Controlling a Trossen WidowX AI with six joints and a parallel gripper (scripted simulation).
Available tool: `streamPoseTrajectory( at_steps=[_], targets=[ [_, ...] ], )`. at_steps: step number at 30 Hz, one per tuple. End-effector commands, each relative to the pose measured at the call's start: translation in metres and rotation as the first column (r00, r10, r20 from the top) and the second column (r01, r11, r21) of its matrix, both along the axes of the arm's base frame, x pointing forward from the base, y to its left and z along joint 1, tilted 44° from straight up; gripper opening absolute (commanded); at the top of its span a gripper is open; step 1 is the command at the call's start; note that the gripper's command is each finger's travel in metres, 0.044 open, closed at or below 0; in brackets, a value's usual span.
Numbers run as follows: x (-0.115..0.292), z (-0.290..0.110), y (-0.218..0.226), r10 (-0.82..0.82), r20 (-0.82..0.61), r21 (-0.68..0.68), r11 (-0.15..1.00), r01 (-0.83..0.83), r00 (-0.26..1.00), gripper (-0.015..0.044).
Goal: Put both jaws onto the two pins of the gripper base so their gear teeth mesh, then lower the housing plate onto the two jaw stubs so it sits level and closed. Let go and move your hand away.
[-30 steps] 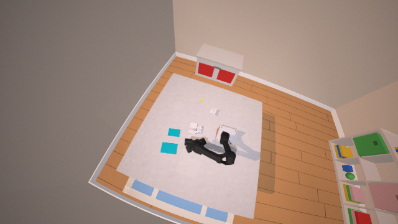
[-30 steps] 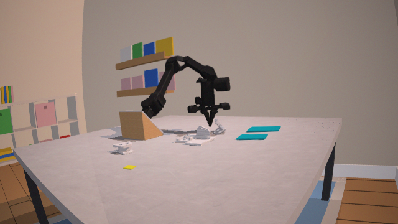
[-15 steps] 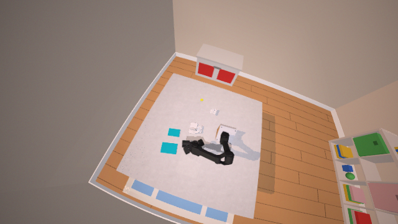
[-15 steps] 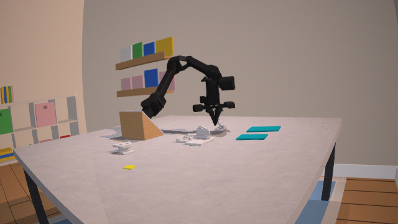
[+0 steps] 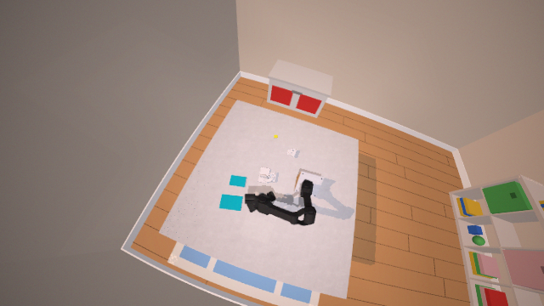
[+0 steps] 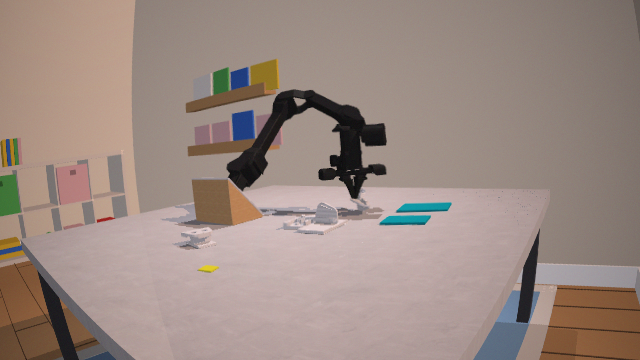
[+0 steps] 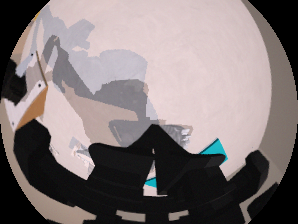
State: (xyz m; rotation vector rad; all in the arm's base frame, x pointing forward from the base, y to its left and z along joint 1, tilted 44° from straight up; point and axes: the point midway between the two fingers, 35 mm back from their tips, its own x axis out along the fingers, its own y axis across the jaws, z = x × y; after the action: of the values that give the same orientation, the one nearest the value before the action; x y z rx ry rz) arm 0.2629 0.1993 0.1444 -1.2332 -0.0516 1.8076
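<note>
My gripper (image 6: pixel 355 196) (image 7: pixel 154 128) is shut, with nothing seen between its fingertips. It is low over the table, close beside a small tilted white part (image 6: pixel 361 202) (image 7: pixel 185 135); whether they touch is unclear. A white cluster (image 5: pixel 267 175) (image 6: pixel 320 222) lies nearer the exterior camera: a flat square plate (image 5: pixel 264 172) (image 6: pixel 320 230), an upright curved piece (image 6: pixel 326 213) and a low part with small raised features (image 6: pixel 298 223). Which are base, jaw and housing plate is too small to tell. Another white part (image 5: pixel 292 152) (image 6: pixel 198 238) stands apart. Black fingers partly cover the wrist view.
A wooden wedge block (image 6: pixel 212 201) (image 7: pixel 34 111) stands by the arm's base. Two teal squares (image 5: pixel 238 181) (image 5: pixel 230 202) (image 6: pixel 424 207) (image 6: pixel 405 220) lie beyond the white cluster. A yellow square (image 5: pixel 275 136) (image 6: pixel 208 269) lies at the side nearest the exterior camera.
</note>
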Motion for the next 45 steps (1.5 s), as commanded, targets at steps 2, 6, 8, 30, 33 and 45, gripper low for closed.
streamPoseTrajectory(
  at_steps=[2, 6, 8, 30, 33, 45],
  targets=[
    [0.005, 0.004, 0.003, -0.005, 0.001, -0.003, 1.0, 0.005, 1.0, 0.0],
    [0.007, 0.006, 0.004, -0.005, 0.002, -0.003, 1.0, 0.005, 1.0, 0.0],
    [0.008, 0.011, -0.001, -0.004, 0.002, -0.004, 1.0, 0.004, 1.0, 0.0],
    [0.011, 0.038, -0.033, -0.008, 0.001, -0.008, 1.0, 0.008, 1.0, 0.0394],
    [0.011, 0.038, -0.033, -0.008, 0.001, -0.008, 1.0, 0.008, 1.0, 0.044],
    [0.011, 0.038, -0.033, -0.008, 0.001, -0.008, 1.0, 0.008, 1.0, 0.044]
  ],
)
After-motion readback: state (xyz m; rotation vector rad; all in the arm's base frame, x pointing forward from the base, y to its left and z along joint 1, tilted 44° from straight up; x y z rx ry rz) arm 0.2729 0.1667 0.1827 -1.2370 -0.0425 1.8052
